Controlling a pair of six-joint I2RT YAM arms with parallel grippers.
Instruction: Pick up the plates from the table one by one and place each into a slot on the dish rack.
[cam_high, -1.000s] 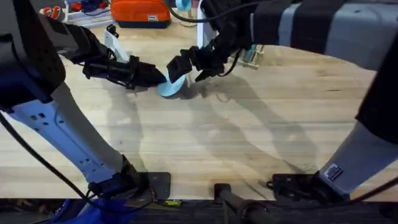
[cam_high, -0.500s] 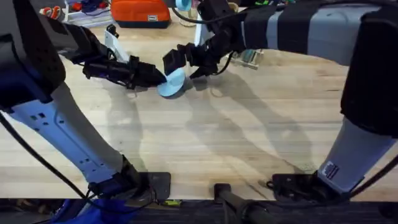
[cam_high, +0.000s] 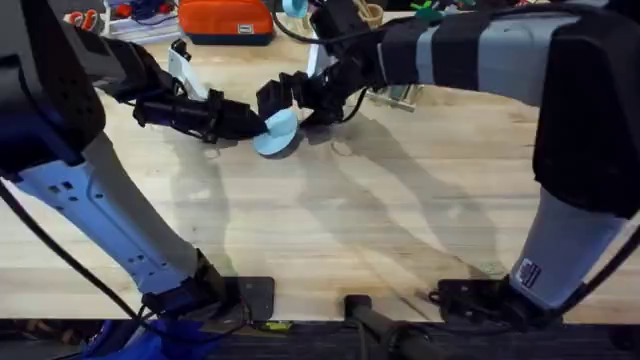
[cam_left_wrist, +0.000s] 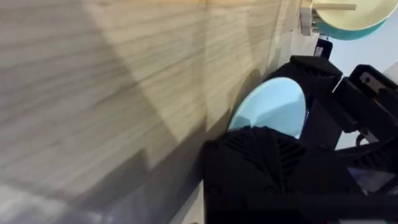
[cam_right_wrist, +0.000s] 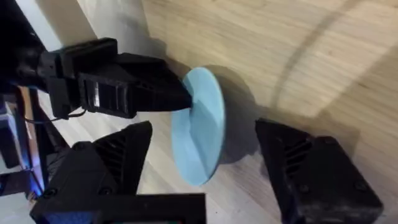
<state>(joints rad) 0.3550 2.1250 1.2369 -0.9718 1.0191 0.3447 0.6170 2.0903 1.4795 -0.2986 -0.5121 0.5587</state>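
One small round light-blue plastic plate (cam_high: 277, 133) stands on edge on the light wooden plank table (cam_high: 380, 220), pinched at its rim by the left gripper (cam_high: 255, 124). The right gripper (cam_high: 292, 100), jaws spread wide, straddles that plate. Beyond the plate sit an orange case (cam_high: 226, 20) and the pale wooden dish rack (cam_high: 397, 92).
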